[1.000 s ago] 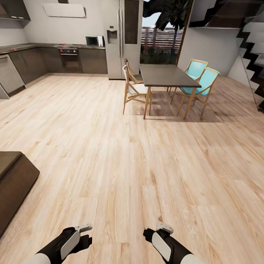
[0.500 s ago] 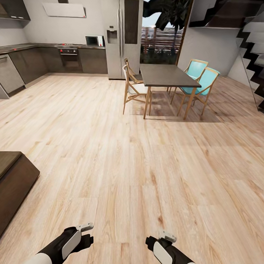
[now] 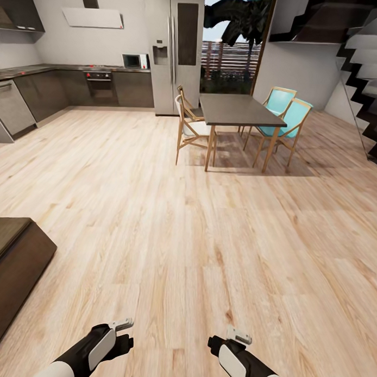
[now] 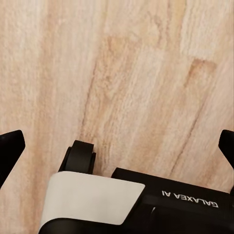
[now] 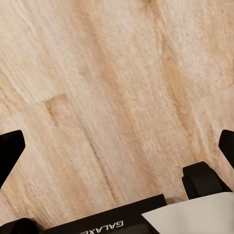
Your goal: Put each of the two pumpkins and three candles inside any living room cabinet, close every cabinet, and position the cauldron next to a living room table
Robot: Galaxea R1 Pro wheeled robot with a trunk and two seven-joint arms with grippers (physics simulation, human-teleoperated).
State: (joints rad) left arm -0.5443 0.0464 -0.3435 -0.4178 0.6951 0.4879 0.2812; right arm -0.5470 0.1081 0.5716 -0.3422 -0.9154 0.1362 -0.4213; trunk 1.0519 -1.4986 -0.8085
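At far left of the head view we see a low dark-brown unit (image 3: 14,264), prob. the cabinet, front not visible, so open vs closed: cannot tell. Left gripper (image 3: 118,330) and right gripper (image 3: 232,339) hang low over plank floor (image 3: 182,226), w/ jaws spread wide and nothing between the tips in either wrist view. Centre-right: dining table (image 3: 237,108) w/ chairs. We see no pumpkins, candles or cauldron; we judge every step is unconfirmed and the robot is in transit.

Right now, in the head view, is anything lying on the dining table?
No. The dining table shows a bare dark top, with chairs standing around it on the wood floor.
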